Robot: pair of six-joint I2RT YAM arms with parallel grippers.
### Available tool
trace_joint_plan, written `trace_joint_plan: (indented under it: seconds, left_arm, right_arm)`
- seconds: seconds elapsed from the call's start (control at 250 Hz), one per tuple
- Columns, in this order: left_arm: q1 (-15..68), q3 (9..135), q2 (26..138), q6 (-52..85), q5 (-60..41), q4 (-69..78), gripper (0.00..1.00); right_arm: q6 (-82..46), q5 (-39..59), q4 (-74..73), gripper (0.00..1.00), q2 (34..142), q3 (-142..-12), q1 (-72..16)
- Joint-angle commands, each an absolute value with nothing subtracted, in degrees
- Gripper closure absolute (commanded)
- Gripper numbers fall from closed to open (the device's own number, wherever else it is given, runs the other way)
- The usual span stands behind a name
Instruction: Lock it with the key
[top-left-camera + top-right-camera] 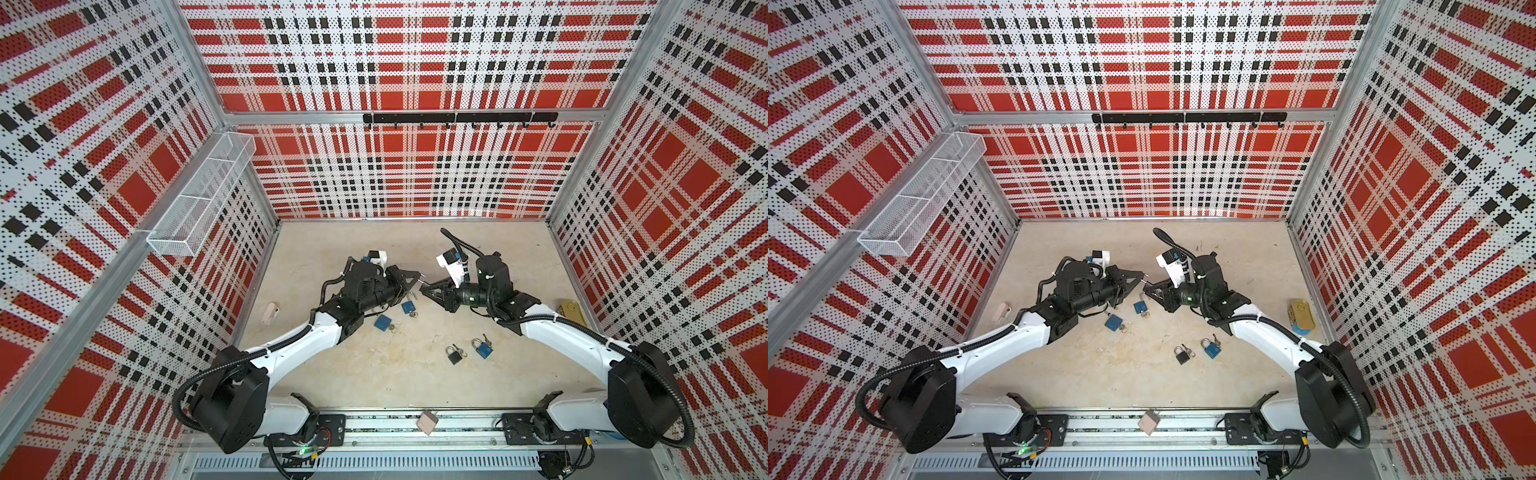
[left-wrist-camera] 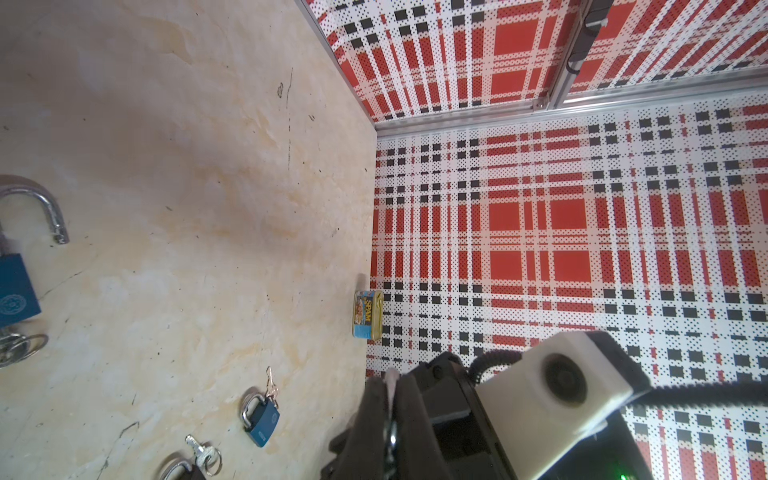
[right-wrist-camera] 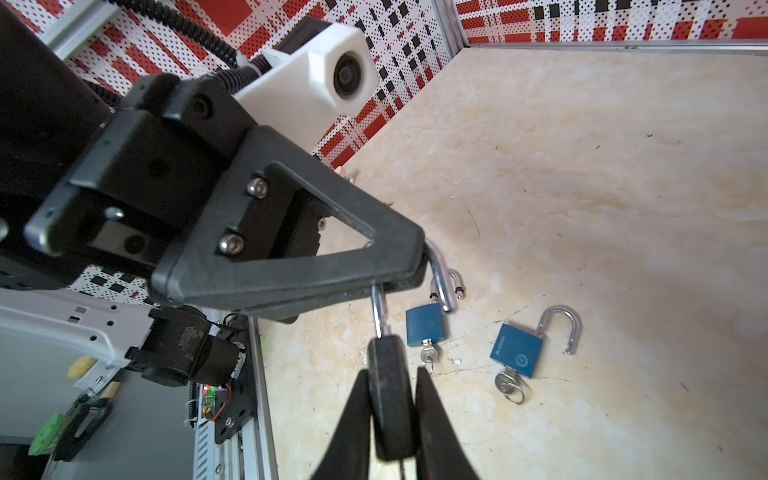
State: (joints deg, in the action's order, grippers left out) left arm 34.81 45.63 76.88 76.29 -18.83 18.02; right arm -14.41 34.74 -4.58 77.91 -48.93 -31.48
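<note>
Meeting tip to tip above the middle of the bench (image 1: pixel 374 395), the left end effector (image 1: pixel 417 276) and the right end effector (image 1: pixel 424 289) face each other in both top views. Only a glint of metal shows between them.

In the left wrist view, the left end effector's fingers (image 2: pixel 370 424) are pressed together, but what they nip is hidden there.

The right wrist view settles it. The held padlock (image 3: pixel 390 399), black and edge-on, is pinched by its body between the right end effector's fingers (image 3: pixel 434 419). The left end effector pinches the bend of its open shackle (image 3: pixel 441 272). The lock's long axis runs from one end effector to the other, so both arms are equally near. The free shackle leg ends beside and short of the body. I judge it must swing into line before the two press together. Its key does not show, because the fingers hide the body's base.
</note>
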Motion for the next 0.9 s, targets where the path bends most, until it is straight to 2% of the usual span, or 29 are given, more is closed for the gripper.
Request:
trace_joint_plan:
  seconds: [0.0,0.28,0.36,0.412,0.448,0.612,0.896]
  left_arm:
    - [34.7,45.0,76.8,77.5,-19.0,20.2,1.0]
    - [33.6,44.9,76.5,76.6,-19.1,19.9,1.0]
    - [32.0,45.2,76.0,75.3,-19.9,18.9,0.69]
    - [30.8,45.7,75.4,73.7,-20.4,17.5,0.57]
    - [30.0,46.3,74.9,71.9,-20.6,15.9,0.54]
    - [27.2,49.8,72.9,61.2,-22.2,9.2,0.52]
    - [28.8,53.9,78.1,48.1,-34.4,6.0,0.57]
  right_arm:
    - [-14.3,34.5,-7.3,1.0,75.8,-48.5,-31.0]
    - [-14.9,35.0,-6.9,1.0,74.9,-48.3,-30.9]
    - [-14.3,35.5,-4.5,1.0,74.6,-49.0,-31.0]
    - [-14.0,36.1,-2.6,1.0,74.3,-49.4,-31.0]
    - [-13.7,36.6,-1.3,1.0,74.1,-49.7,-31.0]
    - [-13.7,38.4,3.6,1.0,72.8,-50.3,-31.0]
    - [-14.9,41.6,6.9,1.0,71.0,-51.0,-31.4]
